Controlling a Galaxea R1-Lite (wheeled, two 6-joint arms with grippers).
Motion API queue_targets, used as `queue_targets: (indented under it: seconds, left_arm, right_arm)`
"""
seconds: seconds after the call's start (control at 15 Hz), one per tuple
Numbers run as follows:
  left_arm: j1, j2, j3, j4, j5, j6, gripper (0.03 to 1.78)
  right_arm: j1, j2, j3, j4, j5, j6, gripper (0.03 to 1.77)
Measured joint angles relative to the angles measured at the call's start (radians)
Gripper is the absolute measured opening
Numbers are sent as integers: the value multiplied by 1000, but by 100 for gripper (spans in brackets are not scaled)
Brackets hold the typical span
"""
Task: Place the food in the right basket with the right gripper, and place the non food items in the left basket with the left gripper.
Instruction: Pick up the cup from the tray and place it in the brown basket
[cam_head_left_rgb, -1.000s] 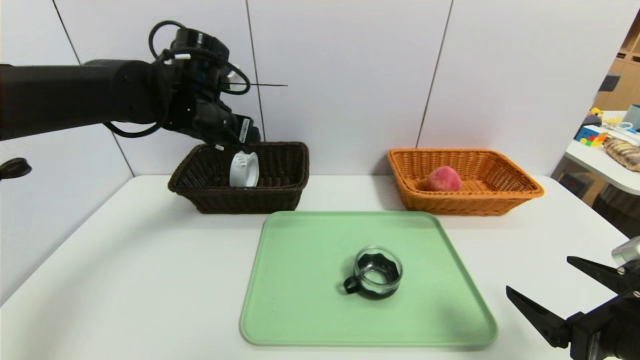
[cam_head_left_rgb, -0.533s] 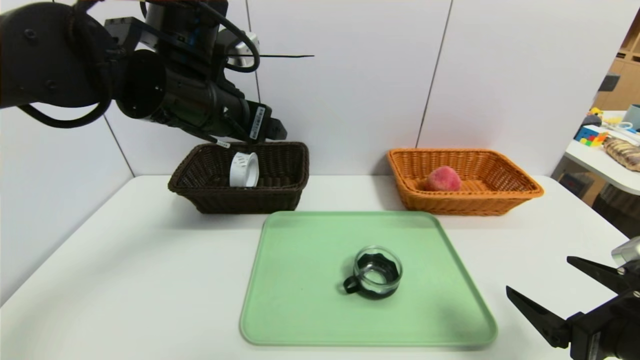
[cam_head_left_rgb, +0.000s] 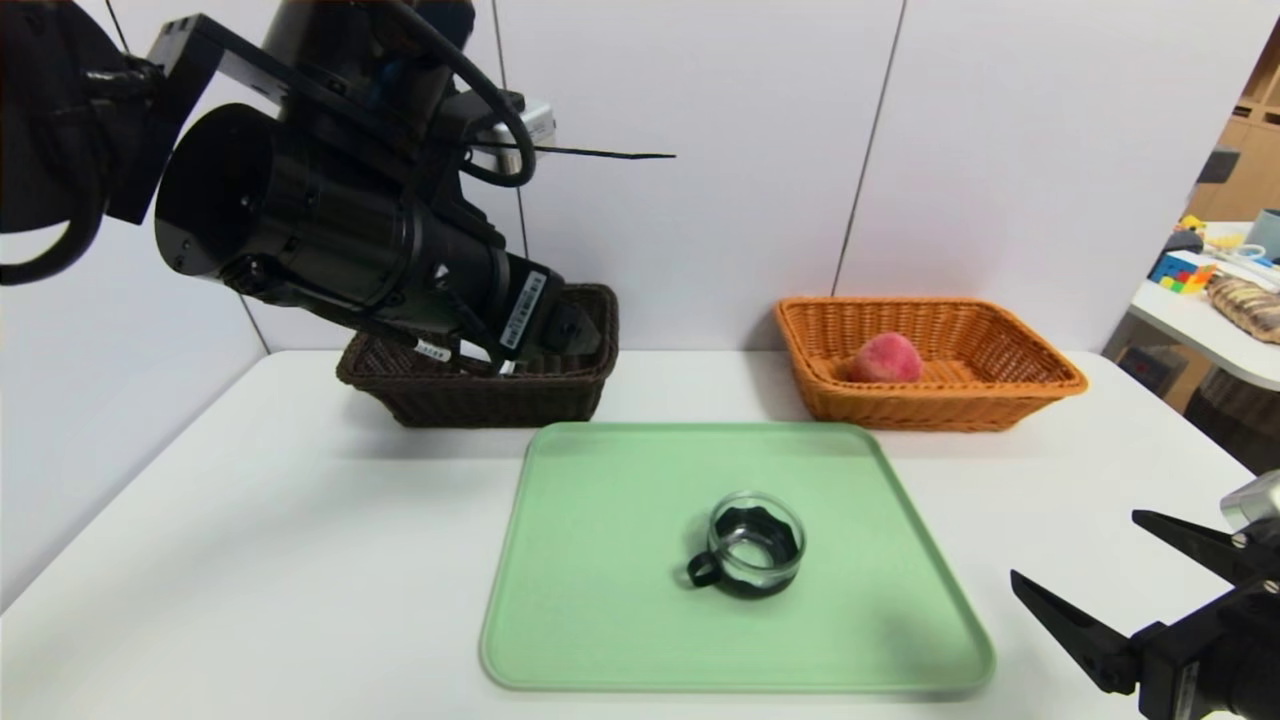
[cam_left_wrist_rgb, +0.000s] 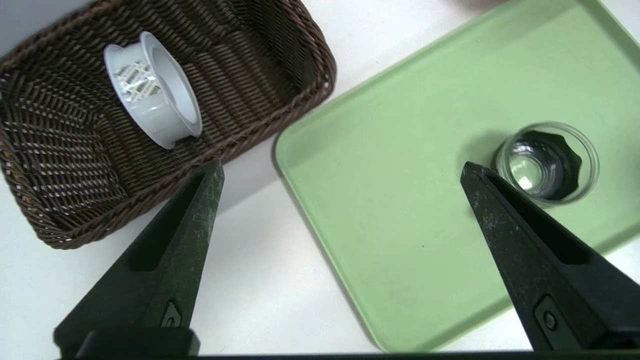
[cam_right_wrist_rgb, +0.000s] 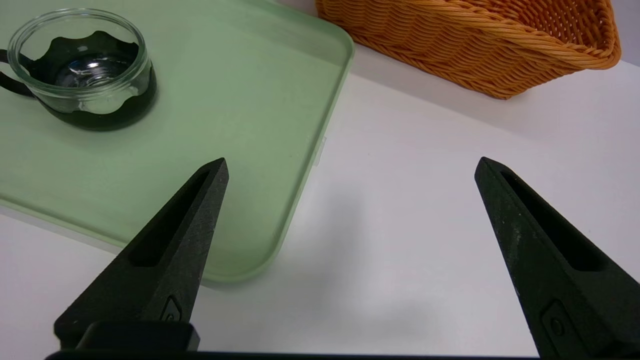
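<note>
The peach (cam_head_left_rgb: 886, 358) lies in the orange-tan basket (cam_head_left_rgb: 930, 405) at the back right. The white ring (cam_left_wrist_rgb: 152, 97) rests on its edge inside the dark brown basket (cam_left_wrist_rgb: 325, 75); in the head view my left arm hides it. The glass cup (cam_head_left_rgb: 755, 545) with black base and handle stands upright on the green tray (cam_head_left_rgb: 620, 560). My left gripper (cam_left_wrist_rgb: 341, 167) hangs open and empty, high over the gap between the dark basket (cam_head_left_rgb: 480, 400) and the tray's corner. My right gripper (cam_head_left_rgb: 1076, 548) is open and empty, low over the table right of the tray.
The green tray (cam_right_wrist_rgb: 240, 100) fills the table's middle, with the cup (cam_right_wrist_rgb: 82, 70) on it. The orange basket (cam_right_wrist_rgb: 475, 55) stands beyond the right gripper (cam_right_wrist_rgb: 350, 162). A side table with clutter (cam_head_left_rgb: 1220, 280) is at the far right. Bare white tabletop lies left of the tray.
My left arm has lifted away from the dark basket and swung towards the tray, leaving the white ring lying in the basket. The right arm has not moved.
</note>
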Motion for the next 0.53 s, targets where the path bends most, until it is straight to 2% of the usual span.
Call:
queue_targets:
  seconds: [0.33, 0.53]
  left_arm:
    - [-59, 16, 1, 96, -21, -18, 169]
    - [-84, 44, 1, 115, -21, -31, 169]
  right_arm:
    - [0, -1, 6, 2, 0, 2, 170]
    - [0, -1, 5, 1, 0, 3, 170]
